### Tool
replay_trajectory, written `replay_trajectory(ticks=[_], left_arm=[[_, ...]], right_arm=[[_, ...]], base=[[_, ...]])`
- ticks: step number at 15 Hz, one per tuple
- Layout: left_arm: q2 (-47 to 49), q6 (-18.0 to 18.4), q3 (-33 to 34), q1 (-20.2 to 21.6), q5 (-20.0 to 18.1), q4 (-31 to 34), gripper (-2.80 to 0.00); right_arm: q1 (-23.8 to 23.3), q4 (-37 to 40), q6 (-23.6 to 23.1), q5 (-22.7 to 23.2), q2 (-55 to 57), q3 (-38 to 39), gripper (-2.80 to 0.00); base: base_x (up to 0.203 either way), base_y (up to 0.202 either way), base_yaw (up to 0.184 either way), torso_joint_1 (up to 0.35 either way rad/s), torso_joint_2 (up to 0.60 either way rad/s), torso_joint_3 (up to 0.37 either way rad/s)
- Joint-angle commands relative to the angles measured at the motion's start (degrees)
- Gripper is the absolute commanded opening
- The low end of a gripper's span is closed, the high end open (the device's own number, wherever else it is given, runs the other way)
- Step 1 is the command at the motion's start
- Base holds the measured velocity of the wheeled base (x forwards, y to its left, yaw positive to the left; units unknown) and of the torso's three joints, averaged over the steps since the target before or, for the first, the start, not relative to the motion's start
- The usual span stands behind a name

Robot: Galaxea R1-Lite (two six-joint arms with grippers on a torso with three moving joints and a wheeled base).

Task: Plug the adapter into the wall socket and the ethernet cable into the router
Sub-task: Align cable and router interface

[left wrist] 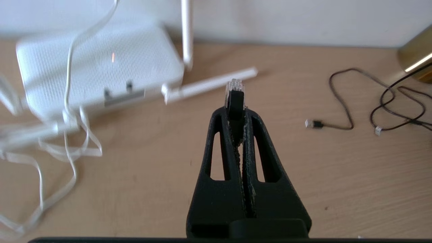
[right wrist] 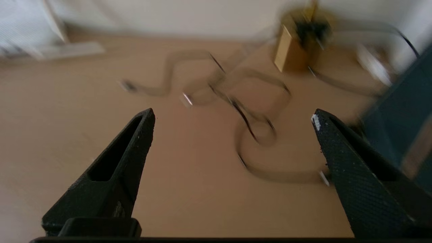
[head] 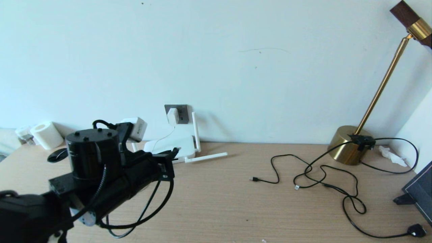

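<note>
The left gripper (left wrist: 236, 101) is clamped on the thick black ethernet cable's clear-clip plug (left wrist: 234, 88), held tip-forward just right of the flat white router (head: 172, 143), probably to line it up with the dark front ports. The small white cube adapter (head: 172, 116) already sits in the dark grey wall socket (head: 182, 113) right above the router. The right gripper (right wrist: 233, 118) hangs wide open and empty; I count one router, one socket and four antennas.

- The right end effector (right wrist: 233, 116) hangs over the table (right wrist: 67, 111), its two black fingers (right wrist: 118, 165) spread wide with nothing between them.
- Thin black cables (right wrist: 249, 125) loop on the table beyond the fingers.
- A brass lamp base (right wrist: 290, 50) stands by the table's far edge.
</note>
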Motion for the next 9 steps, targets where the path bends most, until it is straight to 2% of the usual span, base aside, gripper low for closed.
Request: replay_trajectory(ticks=[1, 2, 3, 7, 9], left_arm=[[1.48, -1.57, 1.97, -0.04, 2.9, -0.27, -2.8], [3.03, -3.03, 2.09, -0.06, 5.78, -0.32, -2.8], [3.76, -5.23, 2.49, -0.06, 8.43, -0.38, -2.8], [3.6, -5.84, 5.64, -0.31, 9.21, -0.35, -2.8], [2.9, -5.84, 7.66, -1.14, 8.97, -0.36, -2.8]], right_arm=[[-1.8, 6.7, -0.53, -2.95, -10.49, 3.22, 0.0], [-2.78, 8.21, -0.74, -7.63, -11.36, 5.44, 0.0], [-3.1, 8.7, -0.36, -9.27, -11.42, 6.76, 0.0], [-4.07, 9.05, -0.28, -7.67, -8.57, 10.14, 0.0], [-7.74, 10.04, -0.5, -7.66, -8.46, 9.52, 0.0]], base=[[0.0, 0.0, 0.0, 0.0, 0.0, 0.0], [0.0, 0.0, 0.0, 0.0, 0.0, 0.0], [0.0, 0.0, 0.0, 0.0, 0.0, 0.0], [0.0, 0.0, 0.0, 0.0, 0.0, 0.0], [0.0, 0.0, 0.0, 0.0, 0.0, 0.0]])
